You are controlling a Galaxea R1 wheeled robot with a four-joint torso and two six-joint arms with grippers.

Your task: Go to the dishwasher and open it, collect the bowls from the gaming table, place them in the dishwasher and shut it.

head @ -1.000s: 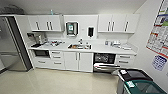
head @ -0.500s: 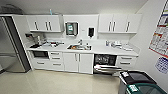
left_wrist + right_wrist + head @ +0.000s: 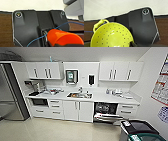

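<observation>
Bins (image 3: 140,130) before (open) dishwasher (image 3: 105,112)

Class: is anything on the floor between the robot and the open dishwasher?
Nothing visible blocks it: the floor before the dishwasher lies bare. A dark bin stands off to its right, beside the path.

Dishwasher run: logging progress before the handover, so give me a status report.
Stainless-steel dishwasher ahead, door down. Orange plastic bowl close at left wrist, perforated yellow-green bowl at right wrist. Dark bin beside the open door.
</observation>
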